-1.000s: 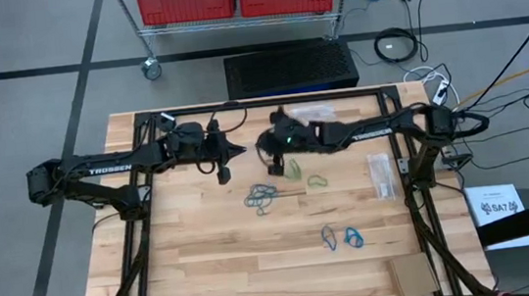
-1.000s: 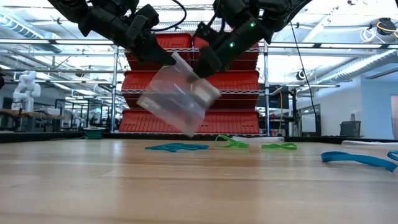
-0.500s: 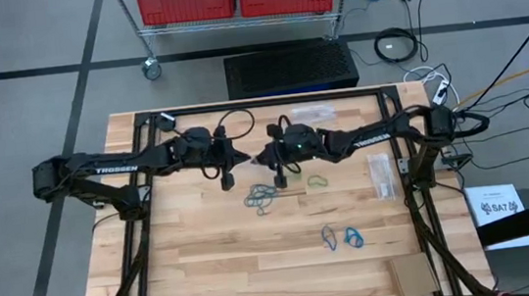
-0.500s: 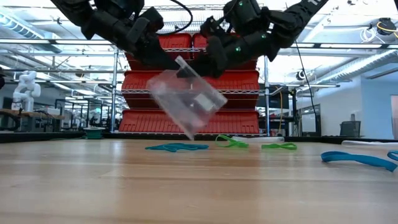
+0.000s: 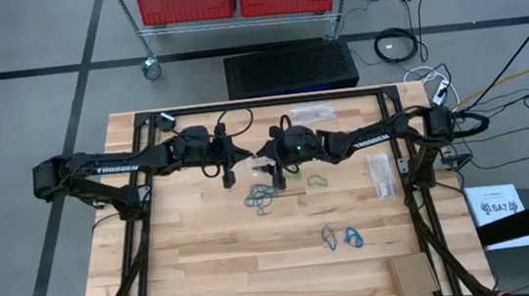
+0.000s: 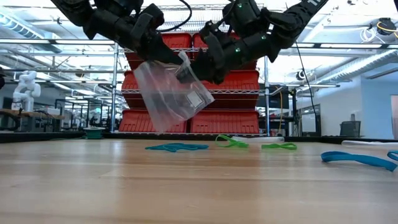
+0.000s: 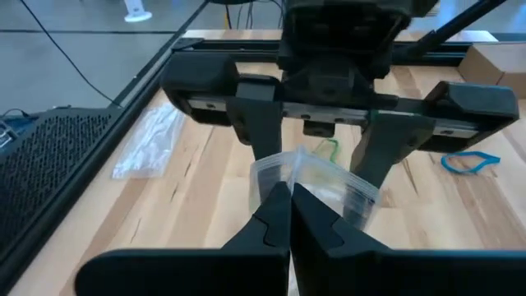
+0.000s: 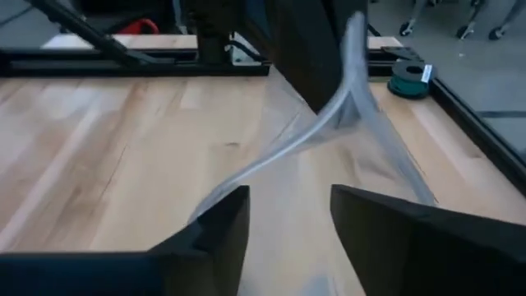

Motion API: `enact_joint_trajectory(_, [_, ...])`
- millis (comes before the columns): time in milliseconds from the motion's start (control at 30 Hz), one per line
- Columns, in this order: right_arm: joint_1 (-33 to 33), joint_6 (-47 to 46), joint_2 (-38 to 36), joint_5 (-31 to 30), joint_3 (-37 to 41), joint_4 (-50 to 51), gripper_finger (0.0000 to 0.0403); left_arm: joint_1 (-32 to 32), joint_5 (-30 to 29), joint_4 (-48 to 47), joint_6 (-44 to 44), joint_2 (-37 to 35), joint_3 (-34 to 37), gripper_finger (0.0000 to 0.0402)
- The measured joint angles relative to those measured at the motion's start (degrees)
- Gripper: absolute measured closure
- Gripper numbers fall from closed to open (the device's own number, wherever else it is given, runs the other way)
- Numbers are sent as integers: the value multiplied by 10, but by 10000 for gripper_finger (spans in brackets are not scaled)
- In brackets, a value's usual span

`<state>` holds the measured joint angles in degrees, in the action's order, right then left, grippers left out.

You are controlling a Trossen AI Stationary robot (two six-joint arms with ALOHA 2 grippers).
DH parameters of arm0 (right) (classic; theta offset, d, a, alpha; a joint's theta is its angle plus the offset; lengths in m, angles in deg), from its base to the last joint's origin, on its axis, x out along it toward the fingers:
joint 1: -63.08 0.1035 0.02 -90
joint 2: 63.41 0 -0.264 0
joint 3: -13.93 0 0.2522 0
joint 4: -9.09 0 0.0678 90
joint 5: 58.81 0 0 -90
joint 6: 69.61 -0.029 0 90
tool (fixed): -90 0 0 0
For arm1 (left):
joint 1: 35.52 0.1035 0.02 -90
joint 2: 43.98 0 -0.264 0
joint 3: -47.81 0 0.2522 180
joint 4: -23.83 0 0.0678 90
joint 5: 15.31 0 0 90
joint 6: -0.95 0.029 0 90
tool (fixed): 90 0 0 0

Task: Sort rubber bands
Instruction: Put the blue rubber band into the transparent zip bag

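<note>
Bag-opening step. The left gripper (image 6: 176, 61) has its jaws clamped on the clear bag (image 6: 169, 93); the right gripper (image 6: 200, 65) faces it, jaws apart. Rubber bands (image 5: 262, 198) lie on the desk (image 5: 208, 262) below the bag. Next: pinch the opposite lip.

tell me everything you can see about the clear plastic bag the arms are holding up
The clear plastic bag is small, thin and see-through, with a pale rectangular patch on one face. It hangs in the air above the wooden table, tilted, touching nothing below. The left gripper is shut on its top edge. The right gripper faces it with fingers apart, the bag's top between them. Whether anything is inside cannot be told. Rubber bands lie on the table beyond it.
</note>
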<state>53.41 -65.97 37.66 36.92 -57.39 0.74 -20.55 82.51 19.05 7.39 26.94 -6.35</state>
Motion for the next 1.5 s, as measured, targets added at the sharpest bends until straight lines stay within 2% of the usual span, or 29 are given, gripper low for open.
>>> enact_joint_trajectory(100, [-1, 1, -8, 1, 0, 1, 225, 0, 0, 0, -1, 0, 0, 401])
enact_joint_trajectory(200, [-5, 0, -8, 1, 0, -4, 240, 0, 0, 1, -1, 0, 0, 401])
enact_joint_trajectory(267, [-6, 0, -5, -1, 0, -7, 268, 0, -1, 1, -1, 0, 0, 401])
enact_joint_trajectory(400, [-6, -2, 2, -2, 0, -13, 362, -1, -1, 13, -1, 0, 0, 401])
enact_joint_trajectory(467, [-5, -2, 2, -2, 0, -22, 391, -4, -1, 20, -1, 0, 0, 401])
enact_joint_trajectory(933, [-9, -4, 36, 6, -14, -80, 401, -27, -4, 43, 0, 0, -13, 401])
enact_joint_trajectory(1067, [-2, 2, 40, 7, -28, -77, 373, -27, -24, 45, -1, 0, -13, 401])
enact_joint_trajectory(1267, [8, -16, 36, 21, -30, -68, 272, -27, -76, 43, -1, 0, -14, 401])
enact_joint_trajectory(1400, [6, -37, 25, 22, -30, 8, 202, -28, -73, 36, -12, 0, -5, 401])
enact_joint_trajectory(1500, [-1, -43, 7, 22, -30, 65, 170, -29, -53, 39, -18, 0, 11, 401])
